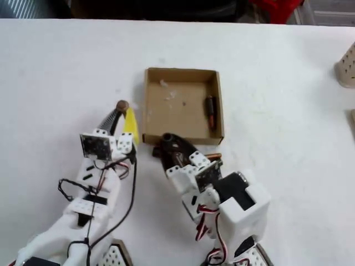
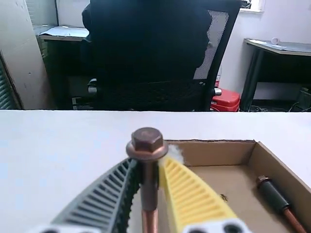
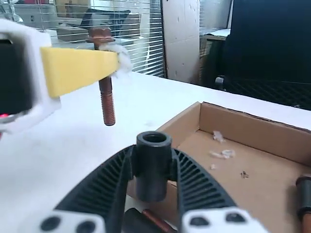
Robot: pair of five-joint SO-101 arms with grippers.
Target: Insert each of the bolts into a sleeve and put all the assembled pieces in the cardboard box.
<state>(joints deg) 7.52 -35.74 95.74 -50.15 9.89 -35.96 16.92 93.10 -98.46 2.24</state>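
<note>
A copper bolt (image 2: 147, 145) stands upright, head up, with my left gripper (image 2: 148, 165) shut on its shaft just left of the cardboard box (image 1: 148, 105). My right gripper (image 3: 153, 158) is shut on a black sleeve (image 3: 152, 170), held upright with its bore facing up by the box's near left corner. The bolt (image 3: 106, 99) hangs beyond the sleeve, a short way off and higher. One assembled piece (image 1: 211, 112) lies inside the box along its right wall. In the high view the bolt head (image 1: 122, 105) and sleeve (image 1: 168, 139) sit apart.
Another copper bolt (image 1: 214, 157) lies on the white table beside the right arm, in front of the box. A pale perforated object (image 1: 347, 67) stands at the table's far right edge. An office chair (image 2: 146, 53) stands beyond the table.
</note>
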